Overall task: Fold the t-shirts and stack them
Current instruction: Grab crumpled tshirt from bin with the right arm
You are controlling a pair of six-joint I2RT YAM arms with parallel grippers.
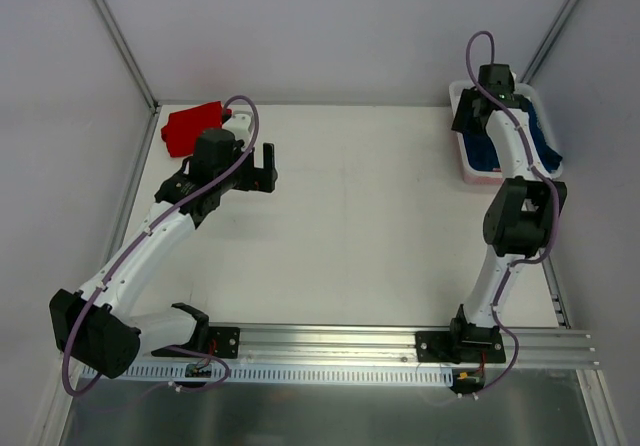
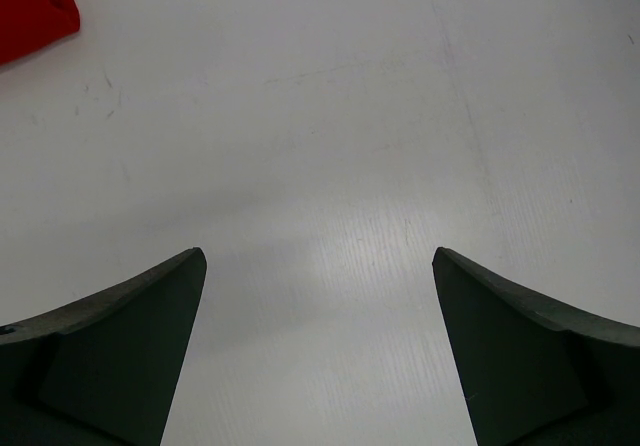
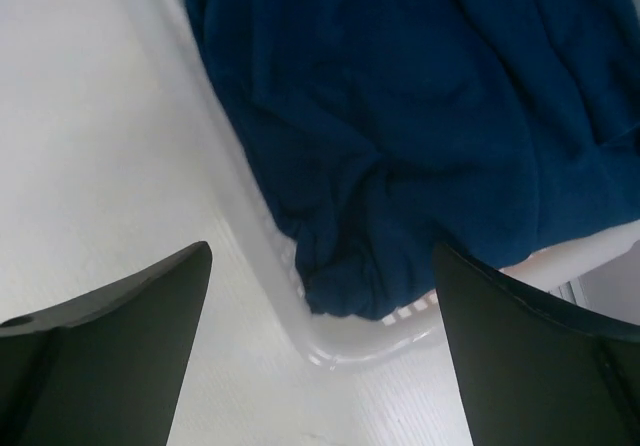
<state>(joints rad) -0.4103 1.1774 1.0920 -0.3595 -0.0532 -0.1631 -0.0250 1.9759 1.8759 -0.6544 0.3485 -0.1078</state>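
A folded red t-shirt (image 1: 193, 127) lies at the table's far left corner; its edge shows in the left wrist view (image 2: 30, 11). A crumpled navy blue t-shirt (image 1: 492, 150) lies in a white basket (image 1: 466, 161) at the far right, and fills the right wrist view (image 3: 420, 116). Its print is hidden. My left gripper (image 1: 263, 170) is open and empty over bare table, just right of the red shirt; its fingers (image 2: 120, 346) stand wide apart. My right gripper (image 1: 470, 116) is open and empty, hovering over the basket's rim (image 3: 330, 341) and the navy shirt.
The white table (image 1: 350, 216) spreads between the arms. Metal frame posts (image 1: 115, 36) and grey walls enclose the back and sides. A rail (image 1: 400, 346) holding the arm bases runs along the near edge.
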